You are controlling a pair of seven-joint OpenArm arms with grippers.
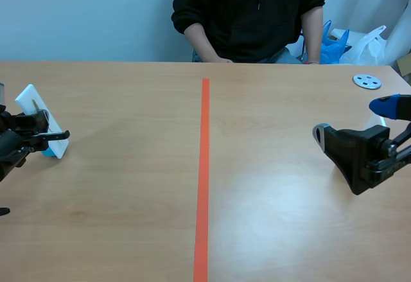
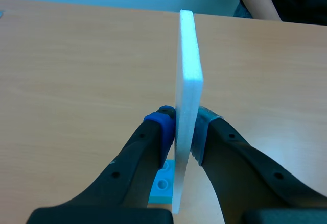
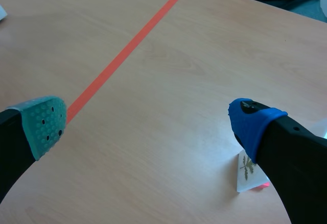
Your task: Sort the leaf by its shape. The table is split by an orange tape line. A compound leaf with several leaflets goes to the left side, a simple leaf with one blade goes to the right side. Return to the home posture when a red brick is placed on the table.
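Observation:
My left gripper (image 1: pixel 43 135) sits at the table's left edge, shut on a white card (image 1: pixel 38 116) that stands upright. In the left wrist view the card (image 2: pixel 188 96) is edge-on between the pads, so its face is hidden. A small blue studded base (image 2: pixel 162 184) lies under it. My right gripper (image 1: pixel 353 120) is open on the right side, low over the table. Beside its blue fingertip (image 3: pixel 251 124) a small white card with a leaf picture (image 3: pixel 249 171) lies on the table, partly hidden. The leaf looks feathery, but it is too small to be sure.
The orange tape line (image 1: pixel 204 179) runs down the table's middle and shows ahead of the right gripper (image 3: pixel 148 127). A grey disc (image 1: pixel 367 81) lies at the far right. A person (image 1: pixel 250 12) sits across the table, with plastic bags (image 1: pixel 359 44) behind.

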